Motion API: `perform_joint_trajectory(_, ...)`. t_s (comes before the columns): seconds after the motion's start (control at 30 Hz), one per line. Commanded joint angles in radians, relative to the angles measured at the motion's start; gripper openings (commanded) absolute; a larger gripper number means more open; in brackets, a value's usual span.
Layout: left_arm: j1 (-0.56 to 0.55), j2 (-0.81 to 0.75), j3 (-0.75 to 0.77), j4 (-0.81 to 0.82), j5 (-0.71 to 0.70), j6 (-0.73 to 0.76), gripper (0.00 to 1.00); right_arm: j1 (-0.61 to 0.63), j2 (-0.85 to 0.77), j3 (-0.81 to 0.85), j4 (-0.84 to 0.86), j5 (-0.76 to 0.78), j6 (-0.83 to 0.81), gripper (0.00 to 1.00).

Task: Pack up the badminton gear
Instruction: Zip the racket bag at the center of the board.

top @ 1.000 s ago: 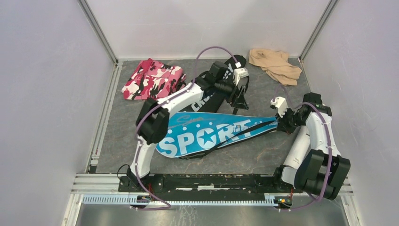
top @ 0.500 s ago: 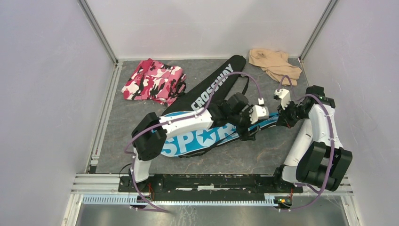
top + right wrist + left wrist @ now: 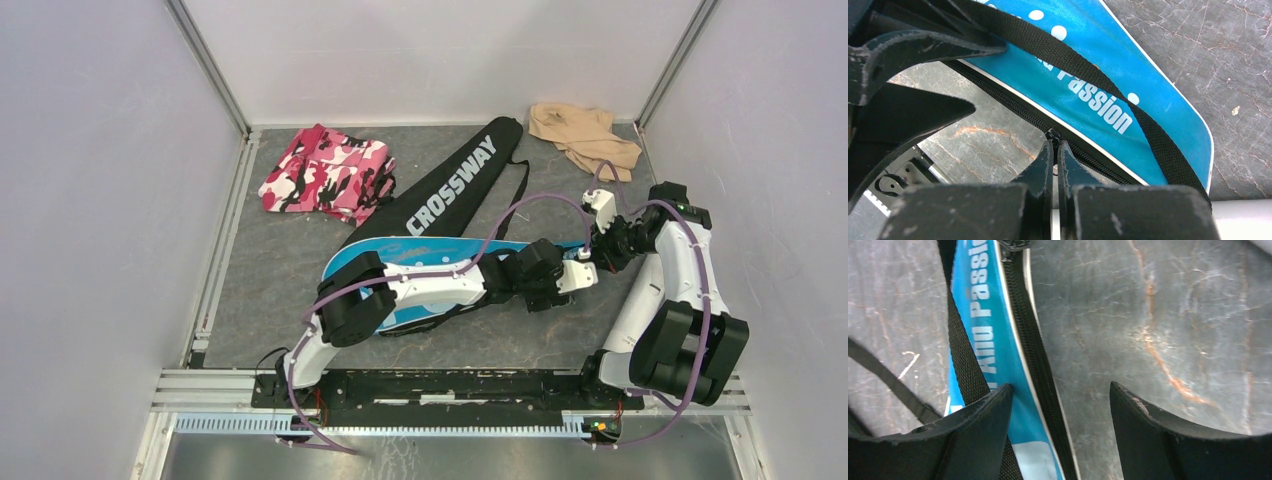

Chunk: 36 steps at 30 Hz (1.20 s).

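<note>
The right tool (image 3: 1055, 145) is clamped on the zip pull (image 3: 1052, 134) at the narrow end of the blue cover (image 3: 400, 250). The left tool (image 3: 1060, 387) stands apart just beside it, straddling the zip edge. The blue cover is held up off the surface (image 3: 280, 260) at its narrow end, its wide end touching the black cover (image 3: 450, 185).

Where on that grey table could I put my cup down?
Best is the near-left corner of the grey table, bordered by the pink camouflage cloth and the blue racket-shaped cover. A strip in front of that cover is bare too. The right middle is crowded: the left gripper and right gripper meet there.
</note>
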Motion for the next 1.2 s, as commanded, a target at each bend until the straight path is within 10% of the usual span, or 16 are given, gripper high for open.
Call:
perform_joint_trajectory(0.0, 0.002, 0.031, 0.033, 0.093, -0.166, 0.089, 0.74, -0.002, -0.008, 0.003, -0.023, -0.044, -0.006, 0.00)
perform_joint_trajectory(0.5, 0.024, -0.097, -0.057, -0.034, -0.188, 0.231, 0.03, -0.001, 0.005, 0.036, -0.066, 0.074, -0.130, 0.00)
perform_joint_trajectory(1.17, 0.223, -0.272, 0.014, -0.438, -0.015, 0.362, 0.02, -0.027, 0.057, 0.152, -0.068, 0.222, -0.263, 0.00)
